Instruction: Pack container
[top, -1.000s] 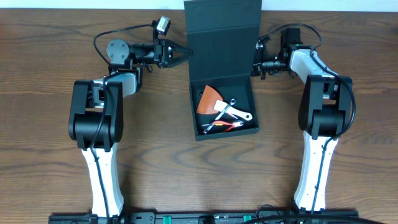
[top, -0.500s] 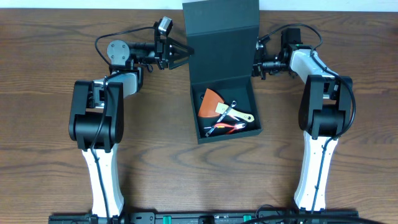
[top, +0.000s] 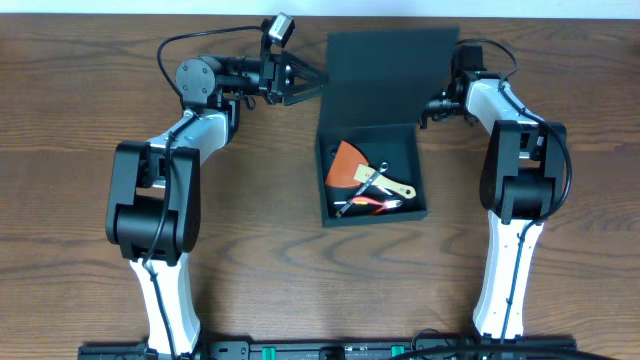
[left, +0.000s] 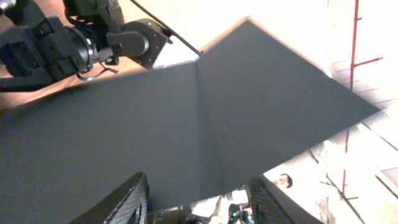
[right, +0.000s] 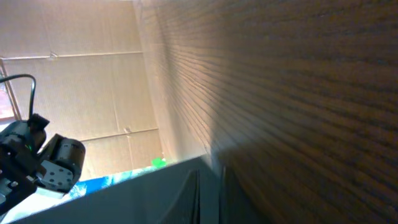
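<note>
Overhead, the container (top: 372, 215) sits at the middle of the wooden table (top: 70, 250) between the two arms, its hinged lid (top: 390, 75) raised at the far side and leaning a little toward the right arm. Inside the open box lie an orange-brown piece (top: 347, 163), a pale-handled tool (top: 390, 187) and a red-handled tool (top: 372, 203).

The left gripper (top: 312, 84) points at the lid's left edge with its fingers spread apart and nothing between them. From the left wrist, both fingers (left: 130, 199) show wide apart at the bottom, with the dark lid panel filling the space ahead.

The right gripper (top: 433, 102) is at the lid's right side, near the hinge. Its fingers are too dark and small to tell whether they are apart or together, and the right wrist view shows mostly wood grain.
</note>
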